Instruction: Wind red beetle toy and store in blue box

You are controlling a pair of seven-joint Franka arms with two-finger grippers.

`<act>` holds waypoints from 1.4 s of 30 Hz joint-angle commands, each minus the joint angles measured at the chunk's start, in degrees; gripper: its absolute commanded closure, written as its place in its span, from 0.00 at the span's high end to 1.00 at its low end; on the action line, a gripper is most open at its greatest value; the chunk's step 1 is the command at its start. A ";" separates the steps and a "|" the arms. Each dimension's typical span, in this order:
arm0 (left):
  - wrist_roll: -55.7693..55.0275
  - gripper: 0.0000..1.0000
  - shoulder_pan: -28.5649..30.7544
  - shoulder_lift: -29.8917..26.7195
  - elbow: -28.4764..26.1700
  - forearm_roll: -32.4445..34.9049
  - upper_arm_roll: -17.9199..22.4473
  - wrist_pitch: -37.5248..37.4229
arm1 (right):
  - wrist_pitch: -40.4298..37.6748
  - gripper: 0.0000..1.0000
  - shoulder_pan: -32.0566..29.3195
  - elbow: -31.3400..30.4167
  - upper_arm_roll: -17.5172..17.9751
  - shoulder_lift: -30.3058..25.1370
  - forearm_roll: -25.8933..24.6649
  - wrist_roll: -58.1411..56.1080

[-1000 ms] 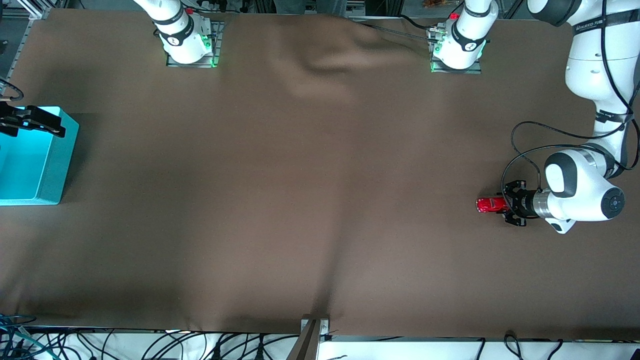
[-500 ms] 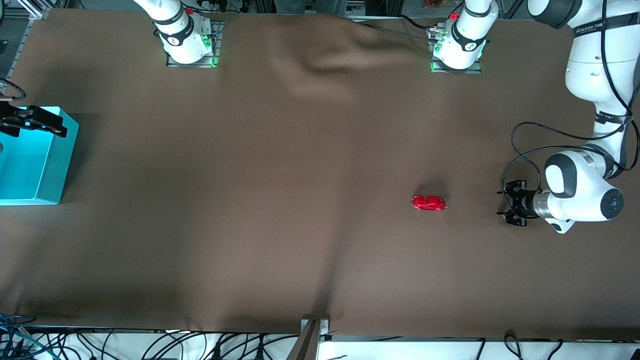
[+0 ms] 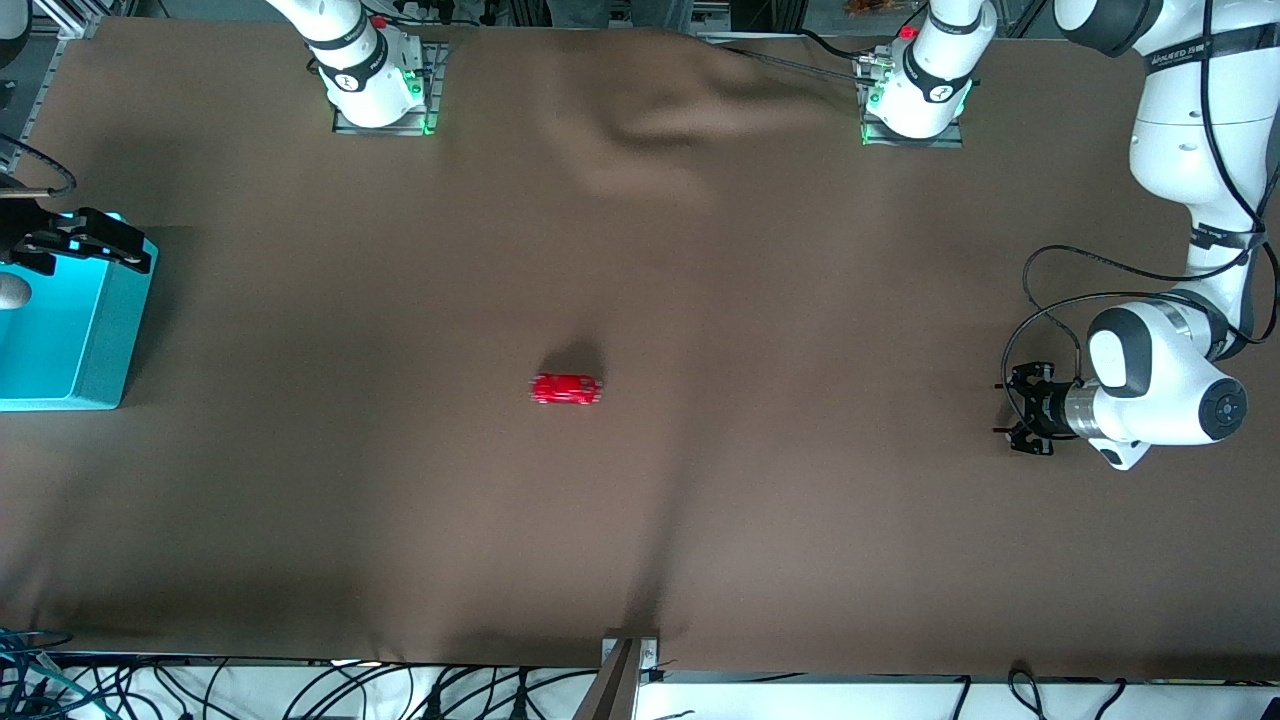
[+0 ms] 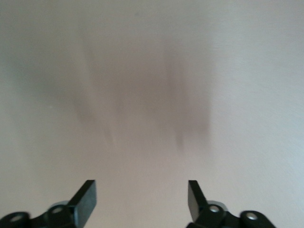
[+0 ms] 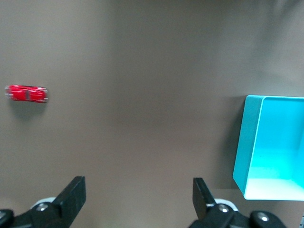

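Jaws released on both: right gripper is held over the blue box, left gripper empty at its own end. Blue box interior appears empty where seen. Red beetle toy is found between the two grippers, well apart from each. Judged light, rigid, glossy-slippery; best gripped across the body sides.

No lettering can be read with any certainty. A dark band on the left arm's upper link carries a short line of pale print, too small to make out. Round marks sit on the black collars of both arm bases, unreadable too.
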 commanded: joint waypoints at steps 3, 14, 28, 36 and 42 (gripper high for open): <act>5.54 1.00 0.42 -1.93 6.08 1.04 0.40 -6.90 | -0.75 1.00 0.05 1.04 -0.33 -0.05 -0.33 0.40; 16.60 1.00 0.59 -7.99 9.78 1.22 0.23 -11.56 | -1.10 1.00 -0.04 0.95 -0.24 0.04 -0.94 1.02; 30.31 1.00 -0.63 -11.51 16.37 5.53 -1.36 -16.13 | -0.31 1.00 0.57 0.69 -0.06 0.65 0.11 1.28; 36.03 1.00 -1.08 -14.15 17.95 5.35 -1.36 -16.49 | 0.74 1.00 0.75 -0.10 0.02 0.56 -0.41 1.45; 37.71 1.00 -2.13 -14.85 19.36 5.61 -1.27 -16.93 | 6.89 1.00 0.31 -8.26 0.20 -2.60 -0.24 1.46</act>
